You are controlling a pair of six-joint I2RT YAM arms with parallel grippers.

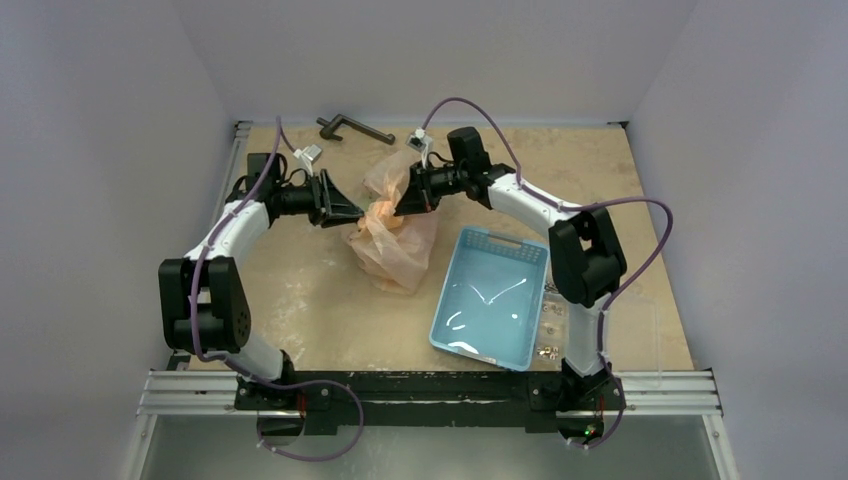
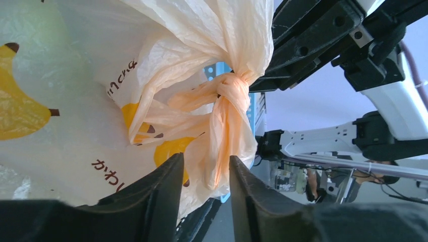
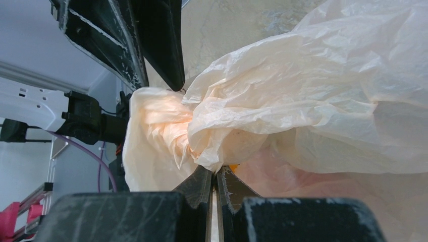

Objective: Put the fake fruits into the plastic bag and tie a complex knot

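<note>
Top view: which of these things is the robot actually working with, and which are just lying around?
In use: plastic bag, its knot, left gripper, right gripper pinching the bag.
Lying about: blue basket, dark metal tool, small metal bits beside the basket.

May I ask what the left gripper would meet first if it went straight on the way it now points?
Most likely the loose tail of the plastic bag, hanging between the parted jaws of the left gripper; the knot sits just beyond, though depth is unclear.
</note>
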